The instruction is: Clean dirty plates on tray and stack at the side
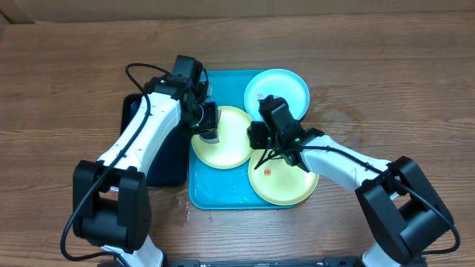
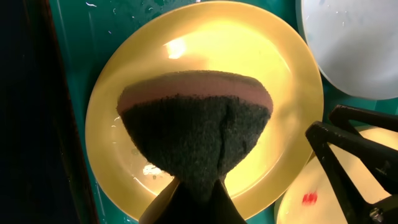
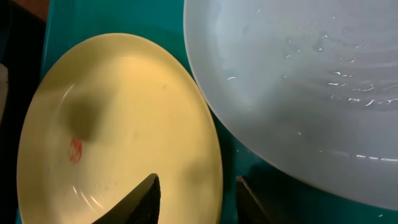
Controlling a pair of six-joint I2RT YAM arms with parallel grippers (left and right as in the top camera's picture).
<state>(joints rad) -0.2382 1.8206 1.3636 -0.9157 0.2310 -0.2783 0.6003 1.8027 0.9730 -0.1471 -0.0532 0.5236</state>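
Observation:
Three plates lie on the turquoise tray (image 1: 215,194). My left gripper (image 1: 208,130) (image 2: 199,183) is shut on a dark green sponge (image 2: 196,130), which it holds above the left yellow-green plate (image 1: 234,144) (image 2: 186,56). The lower-right yellow-green plate (image 1: 286,185) (image 3: 124,112) carries a red speck (image 3: 75,150). My right gripper (image 1: 257,142) (image 3: 196,178) is partly open, straddling this plate's rim. One finger is over the plate and the other over the tray. The light blue plate (image 1: 286,85) (image 3: 298,81) sits at the tray's far right and looks wet.
A smaller black tray (image 1: 167,159) lies just left of the turquoise tray, under my left arm. The two grippers work close together near the tray's middle. Water drops (image 1: 185,211) dot the wooden table (image 1: 386,89) by the tray's near left corner.

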